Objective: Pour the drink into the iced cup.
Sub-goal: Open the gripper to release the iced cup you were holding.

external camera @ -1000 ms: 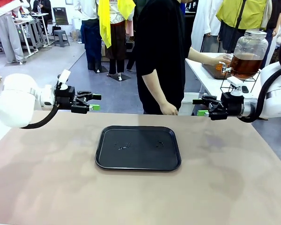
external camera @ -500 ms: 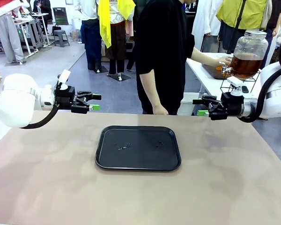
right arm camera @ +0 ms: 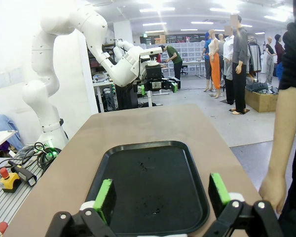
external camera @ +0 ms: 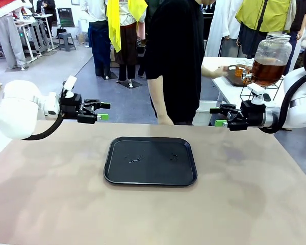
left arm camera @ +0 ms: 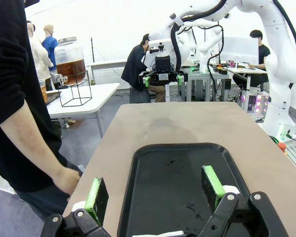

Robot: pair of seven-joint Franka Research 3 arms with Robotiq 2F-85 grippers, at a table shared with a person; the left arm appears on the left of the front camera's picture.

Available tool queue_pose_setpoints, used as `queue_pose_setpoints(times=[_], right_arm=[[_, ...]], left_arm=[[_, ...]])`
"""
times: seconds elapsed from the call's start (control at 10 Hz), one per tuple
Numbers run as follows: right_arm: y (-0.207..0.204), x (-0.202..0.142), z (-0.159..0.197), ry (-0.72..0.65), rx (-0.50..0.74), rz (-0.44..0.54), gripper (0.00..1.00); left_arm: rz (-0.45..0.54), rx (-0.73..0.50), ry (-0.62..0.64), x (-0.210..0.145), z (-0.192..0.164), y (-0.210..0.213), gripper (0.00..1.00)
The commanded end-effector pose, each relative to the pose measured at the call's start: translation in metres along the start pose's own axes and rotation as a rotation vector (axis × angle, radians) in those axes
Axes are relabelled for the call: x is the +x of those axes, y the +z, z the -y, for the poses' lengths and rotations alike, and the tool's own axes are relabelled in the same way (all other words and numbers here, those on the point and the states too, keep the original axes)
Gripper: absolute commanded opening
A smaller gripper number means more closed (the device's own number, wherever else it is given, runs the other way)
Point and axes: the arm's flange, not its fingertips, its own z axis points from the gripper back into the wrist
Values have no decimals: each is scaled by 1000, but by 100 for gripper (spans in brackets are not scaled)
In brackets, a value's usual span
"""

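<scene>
The brown table takes up most of the scene, and the black tray at its middle serves as the landmark: it lies flat and carries nothing but a few specks or droplets. Behind the tray, at the table's far edge, stands a person in black, one hand hanging near that edge and the other arm stretched toward a white side table that lies beyond the tray's far right corner. On that side table a large glass jar sits on a black wire stand, and the drink, amber-brown, fills its lower half; the spigot faces the person, who appears to be holding a cup under it, though the cup is too small to make out clearly. The left gripper hovers off the tray's far left corner and the right gripper off its far right corner, both level and pointing inward at each other. The wrist views show each with its green pads standing wide apart and nothing between them. What matters for the coming move is that the drink lies up and behind the right gripper, well away from the tray and across a gap of floor, so the right arm is far the nearer, but the person's hand is nearer still. My guess is that the robot waits while the cup is filled or brought across.
</scene>
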Motion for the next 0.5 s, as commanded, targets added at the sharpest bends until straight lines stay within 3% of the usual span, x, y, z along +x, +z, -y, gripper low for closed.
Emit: queue_pose_setpoints(times=[0.0, 0.4], right_arm=[[-1, 4, 1, -8, 4, -2, 100], [-1, 4, 1, -8, 4, -2, 100]], left_arm=[[0, 1, 8, 3, -2, -1, 100], [0, 1, 8, 3, -2, -1, 100]])
